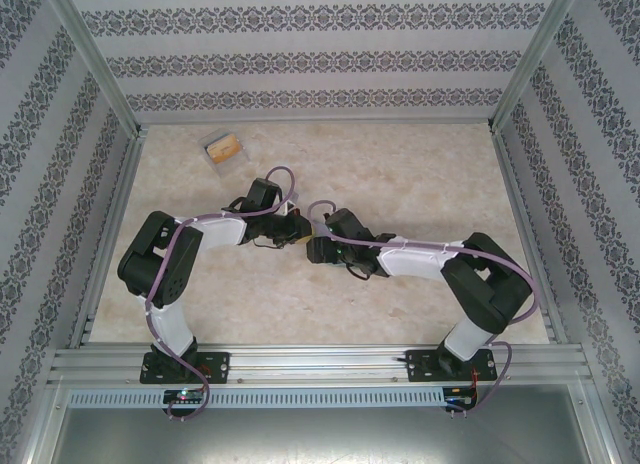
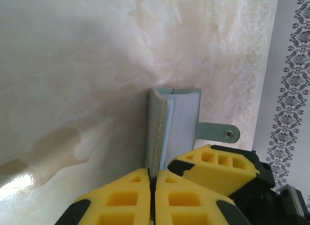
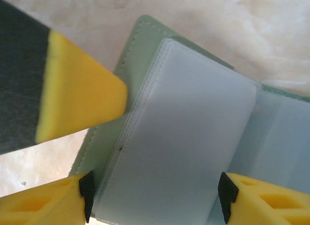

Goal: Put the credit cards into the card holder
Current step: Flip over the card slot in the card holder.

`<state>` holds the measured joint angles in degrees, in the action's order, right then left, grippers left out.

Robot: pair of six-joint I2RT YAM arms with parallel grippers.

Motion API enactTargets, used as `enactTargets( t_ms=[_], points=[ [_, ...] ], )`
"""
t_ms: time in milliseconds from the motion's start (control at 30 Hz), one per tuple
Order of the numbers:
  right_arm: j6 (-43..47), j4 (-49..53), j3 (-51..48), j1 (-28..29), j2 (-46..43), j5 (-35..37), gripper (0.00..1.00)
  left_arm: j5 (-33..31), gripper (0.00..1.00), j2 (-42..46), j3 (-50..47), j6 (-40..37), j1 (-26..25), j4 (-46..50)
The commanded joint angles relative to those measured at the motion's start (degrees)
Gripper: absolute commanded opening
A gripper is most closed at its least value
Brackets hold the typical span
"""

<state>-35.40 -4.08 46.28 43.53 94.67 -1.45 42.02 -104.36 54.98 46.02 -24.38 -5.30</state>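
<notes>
The grey-green card holder (image 3: 145, 45) lies open on the table, its clear inner sleeves (image 3: 184, 133) fanned up. My left gripper (image 2: 152, 174) is shut on the edge of one cover (image 2: 156, 133); the closing tab (image 2: 218, 133) sticks out to the right. My right gripper (image 3: 156, 200) stands open, one fingertip on each side of the sleeve stack, not pinching it. In the top view both grippers, left (image 1: 288, 227) and right (image 1: 316, 246), meet mid-table and hide the holder. An orange-tan credit card (image 1: 229, 144) lies in a clear plastic box far behind the left arm.
The clear plastic box (image 1: 222, 150) stands near the back left of the marble-patterned table (image 1: 420, 174). Metal rails and patterned walls (image 1: 320, 59) close in three sides. One finger (image 2: 213, 162) of the right gripper lies over the holder beside my left fingers.
</notes>
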Motion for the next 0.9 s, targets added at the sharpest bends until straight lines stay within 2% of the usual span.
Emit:
enactTargets(
  t_ms=[0,167,233,500,667,867],
  points=[
    [-1.02,-1.29,0.32,-0.87,1.26,-1.09,0.70,2.06,0.09,-1.21,-0.23,0.87,0.00,-2.72],
    [-1.43,-1.45,0.32,-0.98,2.74,-0.94,0.70,2.98,0.03,-1.90,-0.29,2.27,0.02,-4.65],
    [-1.52,-2.35,-0.11,-0.91,2.75,-1.19,0.70,2.89,0.03,-1.99,-0.19,1.92,-0.05,-4.38],
    [-0.41,-4.53,-1.89,-2.00,-0.28,-2.23,0.66,2.55,0.18,-2.66,0.38,0.67,-0.03,-2.56],
    [-0.72,-5.10,-2.90,-3.55,-0.42,-3.37,0.60,1.85,0.23,-3.84,1.00,0.04,-0.05,-2.07],
    [-0.86,-7.48,-4.97,-4.00,-1.83,-3.97,0.59,1.82,0.25,-5.80,1.48,-0.44,0.01,-2.05]
  ],
)
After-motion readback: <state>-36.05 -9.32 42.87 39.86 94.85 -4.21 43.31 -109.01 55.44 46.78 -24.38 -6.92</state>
